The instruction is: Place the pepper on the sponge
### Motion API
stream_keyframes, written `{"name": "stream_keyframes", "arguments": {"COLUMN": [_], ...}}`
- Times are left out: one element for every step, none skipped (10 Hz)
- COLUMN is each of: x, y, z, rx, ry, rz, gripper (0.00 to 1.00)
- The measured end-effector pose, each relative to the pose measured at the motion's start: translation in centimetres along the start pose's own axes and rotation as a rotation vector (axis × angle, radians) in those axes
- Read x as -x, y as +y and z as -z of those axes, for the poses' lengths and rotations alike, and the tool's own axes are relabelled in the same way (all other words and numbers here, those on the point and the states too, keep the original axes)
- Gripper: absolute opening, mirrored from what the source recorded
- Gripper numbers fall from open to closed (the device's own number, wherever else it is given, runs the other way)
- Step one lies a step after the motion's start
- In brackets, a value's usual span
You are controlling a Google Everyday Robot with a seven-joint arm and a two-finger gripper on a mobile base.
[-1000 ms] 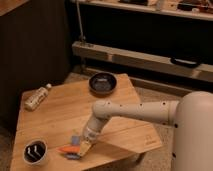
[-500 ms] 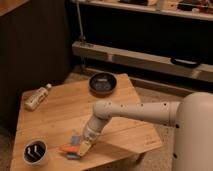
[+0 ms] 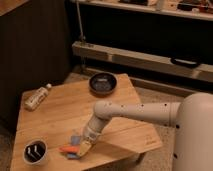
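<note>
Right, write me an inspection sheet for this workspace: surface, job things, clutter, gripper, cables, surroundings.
Surface: wooden table, pale planks.
Pepper: the pepper is orange-red and lies near the table's front edge, right at the gripper's tip.
Sponge: the sponge is blue-grey and partly hidden under the gripper; whether the pepper rests on it cannot be told.
Clutter: dark bowl at the back; bottle on its side at the view's left; white cup at the front left corner.
Gripper: the gripper is low over the sponge, beside the pepper.
Cables: nothing seen.
Surroundings: long pale rail behind the table, dark shelving beyond.
</note>
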State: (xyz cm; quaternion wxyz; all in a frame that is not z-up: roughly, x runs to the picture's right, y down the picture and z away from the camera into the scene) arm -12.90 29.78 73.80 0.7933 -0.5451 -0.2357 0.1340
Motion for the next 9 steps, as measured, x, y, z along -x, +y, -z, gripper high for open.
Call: {"name": "stream_keyframes", "arguments": {"x": [-0.15,-0.14,-0.08,-0.12,-0.14,-0.17,-0.20,-0.24,-0.26], "y": [0.15,0.23,0.24,0.16,0.14,0.17,0.22,0.25,0.26], "z": [-0.02,-0.02,-0.03,-0.01,-0.04,-0.03,-0.01,-0.02,-0.03], "rx": [0.006,0.009,0.008,0.005,0.003,0.002,0.001,0.001,0.001], "ry": [0.007,0.006,0.002,0.000,0.001,0.002,0.002,0.003,0.003], "rz": [0.000,-0.002,-0.008,-0.010,-0.009,-0.009,-0.009,-0.009,-0.010], "gripper": [0.80,0.80,0.80,0.80,0.80,0.80,0.80,0.80,0.80]}}
